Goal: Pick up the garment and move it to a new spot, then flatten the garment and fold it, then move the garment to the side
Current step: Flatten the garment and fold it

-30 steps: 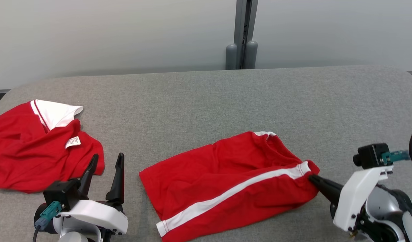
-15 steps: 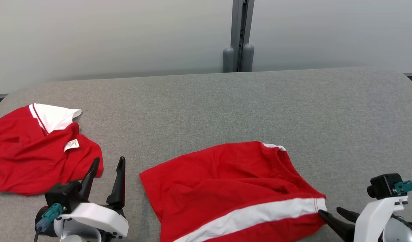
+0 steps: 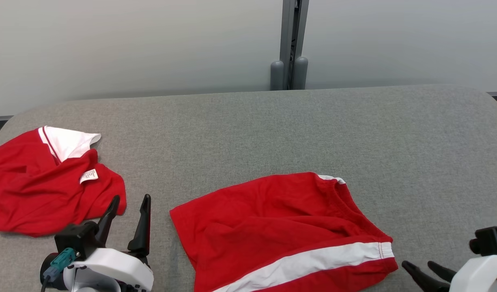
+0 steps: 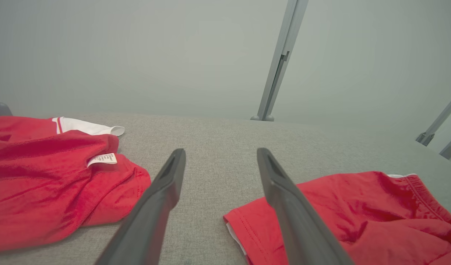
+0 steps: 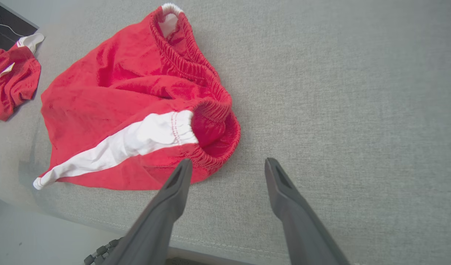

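**Both grippers open; shorts lie free at the near right of the table**

The right gripper (image 5: 228, 162) holds its two dark fingers spread wide with nothing between them. It sits low at the near right corner of the scene. Its left fingertip is just beside the gathered waistband (image 5: 196, 73) of the red shorts (image 3: 272, 227); whether it touches the cloth cannot be told.

The left gripper (image 3: 131, 198) is also spread and empty. It is at the near left, with its fingers pointing toward the far side of the table.

The shorts rest on the grey padded table (image 3: 248, 129), near and somewhat right of centre. The waistband end is to the right and the leg hem to the left. A white stripe (image 3: 313, 261) runs along their near side, and the cloth is creased across the middle.

A crumpled red shirt (image 3: 37, 194) lies at the left. It has a white collar on its far side and a small white label (image 3: 89, 176) showing. The left gripper stands between shirt and shorts. A grey post (image 3: 289, 44) rises behind the table's far edge.
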